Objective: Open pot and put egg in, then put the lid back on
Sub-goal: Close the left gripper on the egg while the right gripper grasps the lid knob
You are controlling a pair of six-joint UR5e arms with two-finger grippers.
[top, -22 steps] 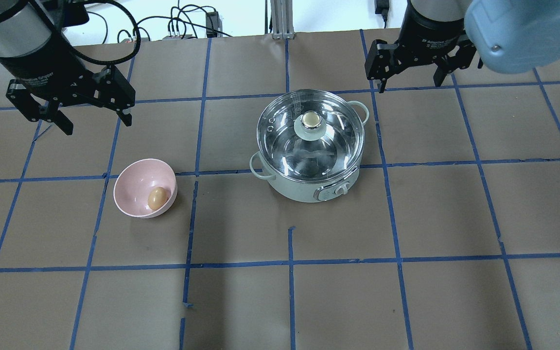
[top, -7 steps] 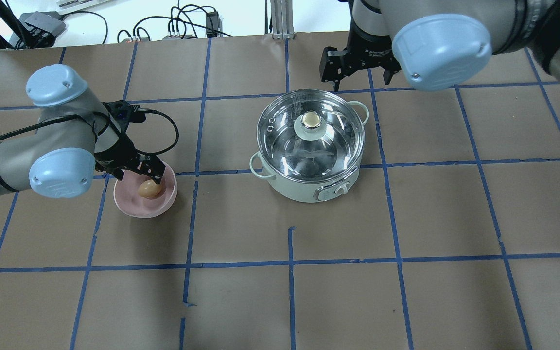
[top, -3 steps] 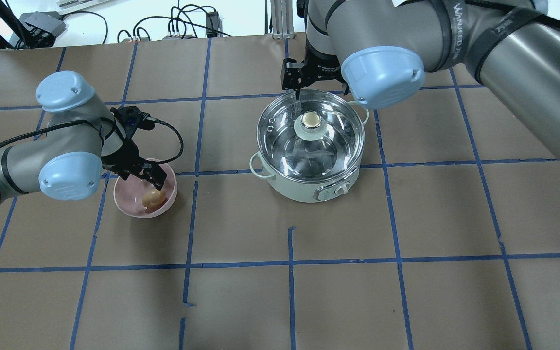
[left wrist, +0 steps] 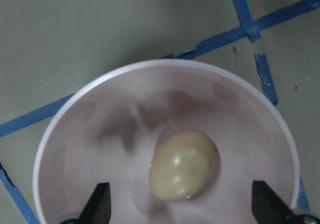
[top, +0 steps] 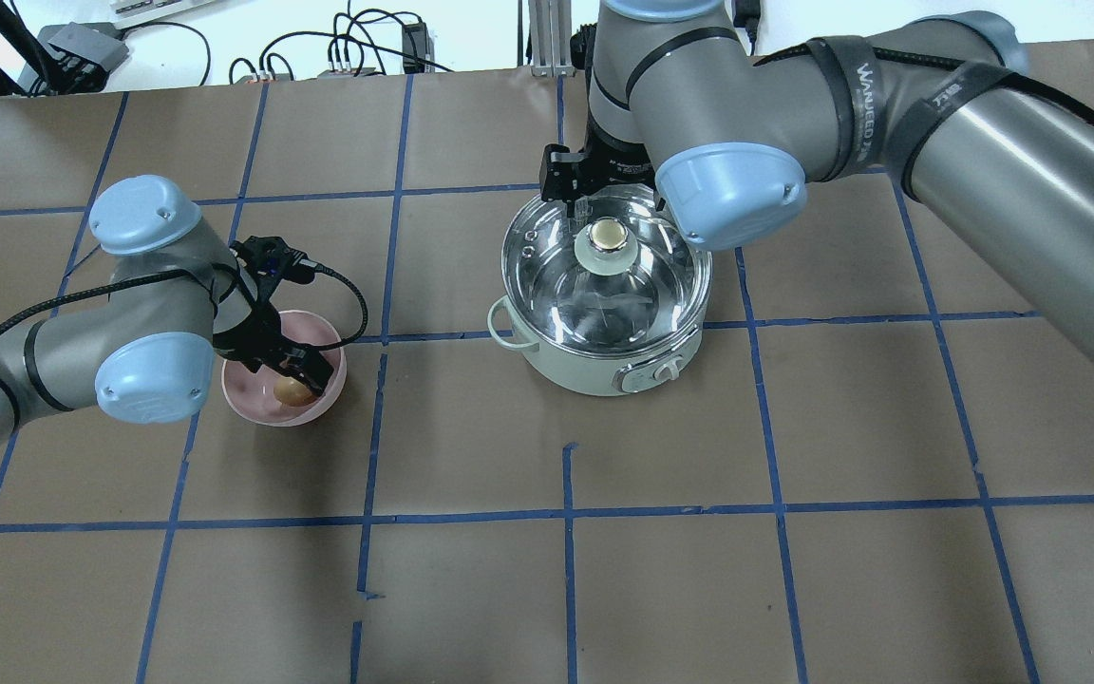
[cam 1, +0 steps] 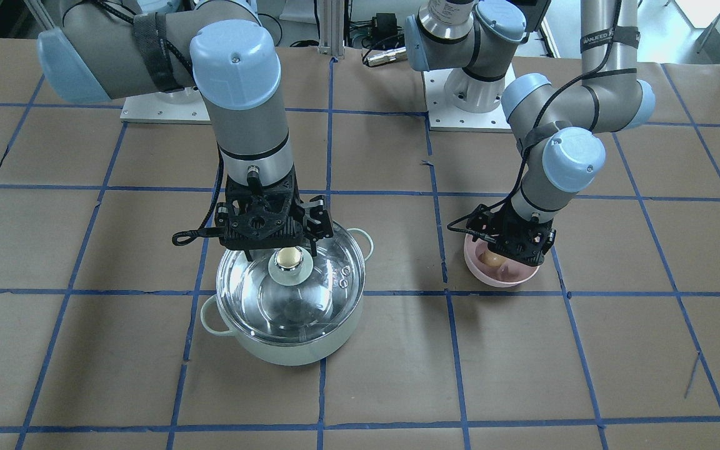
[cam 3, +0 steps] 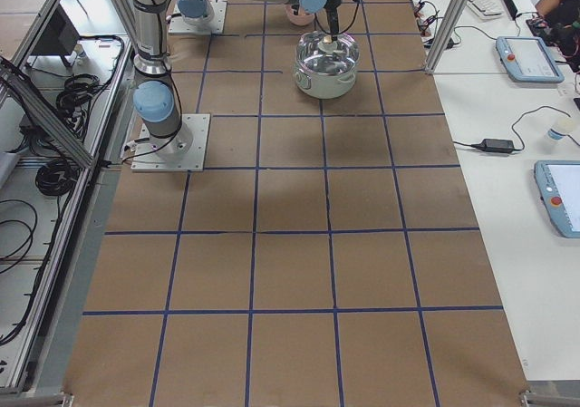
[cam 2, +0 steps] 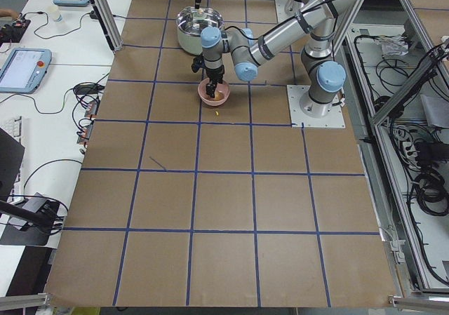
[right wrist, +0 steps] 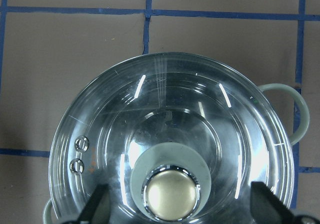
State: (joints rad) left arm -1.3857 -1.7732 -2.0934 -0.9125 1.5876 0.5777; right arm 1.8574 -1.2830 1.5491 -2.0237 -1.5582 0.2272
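The mint-green pot (top: 594,372) stands at mid table with the glass lid (top: 547,275) on it, also seen in the right wrist view (right wrist: 100,119). My right gripper (top: 608,203) is open just above the lid, its fingers (right wrist: 97,206) on either side of the beige knob (right wrist: 171,196), not touching it. The light-brown egg (left wrist: 181,165) lies in the pink bowl (top: 248,404). My left gripper (top: 294,376) is open and lowered into the bowl, its fingertips (left wrist: 100,204) on either side of the egg (top: 292,390), apart from it.
The table is brown paper with a grid of blue tape (top: 568,513). The bowl (cam 1: 499,279) sits about one grid square from the pot (cam 1: 291,353). Cables and a metal post (top: 542,38) lie at the table's far edge.
My left gripper has come down from above the bowl's rim into the bowl, around the egg. My right arm has swung left and lowered its gripper over the lid's knob.
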